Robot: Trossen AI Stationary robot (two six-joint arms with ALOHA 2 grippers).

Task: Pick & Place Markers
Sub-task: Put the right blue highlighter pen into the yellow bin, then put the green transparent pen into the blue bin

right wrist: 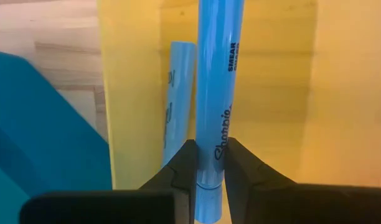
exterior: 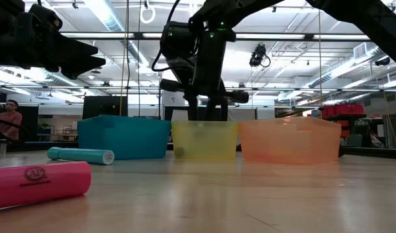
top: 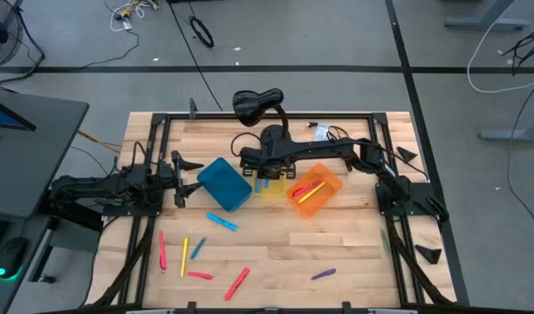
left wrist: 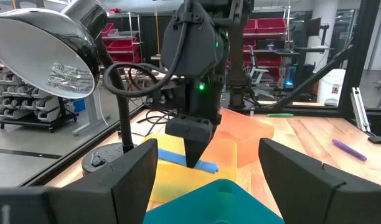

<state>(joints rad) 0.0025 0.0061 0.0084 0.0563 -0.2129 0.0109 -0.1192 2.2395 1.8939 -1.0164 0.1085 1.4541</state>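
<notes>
My right gripper (right wrist: 209, 165) is shut on a blue marker (right wrist: 212, 93) over the yellow bin (top: 269, 186), which stands between the blue bin (top: 224, 184) and the orange bin (top: 315, 189). A second blue marker (right wrist: 178, 93) lies on the yellow bin's floor. Two markers (top: 309, 190) lie in the orange bin. Several more markers lie flat on the table nearer the front, among them a blue one (top: 222, 221), a red one (top: 237, 282) and a purple one (top: 324, 274). My left gripper (top: 184, 179) waits open at the table's left. My right gripper pinches the blue marker's barrel (right wrist: 210, 149) between its two fingers, toward one end of the marker. The fingers (left wrist: 193, 146) come from above, pointing down, and lie across the marker. The marker (left wrist: 178, 157) hangs level, clear of the bin's floor.
A black lamp (top: 254, 103) stands behind the bins at the table's far edge, with cables beside it. A dark frame (top: 154, 148) runs around the table. A green marker (top: 385, 240) lies by the right rail. The near middle of the table holds only scattered markers.
</notes>
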